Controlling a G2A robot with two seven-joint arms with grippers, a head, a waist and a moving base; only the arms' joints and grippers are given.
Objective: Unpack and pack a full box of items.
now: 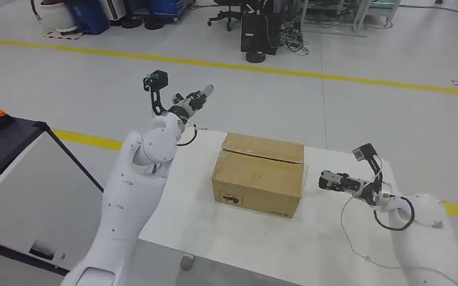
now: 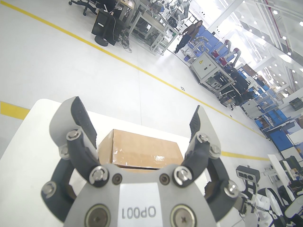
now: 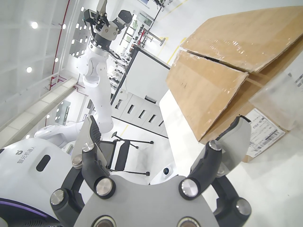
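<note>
A brown cardboard box (image 1: 259, 174) stands in the middle of the white table (image 1: 207, 222), its taped top flaps folded down with a narrow seam between them. My left gripper (image 1: 202, 94) is held high above the table's far left corner, open and empty; from its wrist the box (image 2: 142, 148) lies below and beyond the spread fingers (image 2: 79, 119). My right gripper (image 1: 323, 179) hovers just off the box's right side, open with nothing in it. In the right wrist view the box (image 3: 213, 79) shows a white shipping label (image 3: 262, 135) on its side, close to one fingertip (image 3: 240, 128).
A dark side table (image 1: 18, 136) stands at the left of the white table. A folding chair (image 3: 123, 152) and a white cabinet (image 3: 142, 109) sit beyond the table on the left arm's side. Bare tabletop lies in front of the box.
</note>
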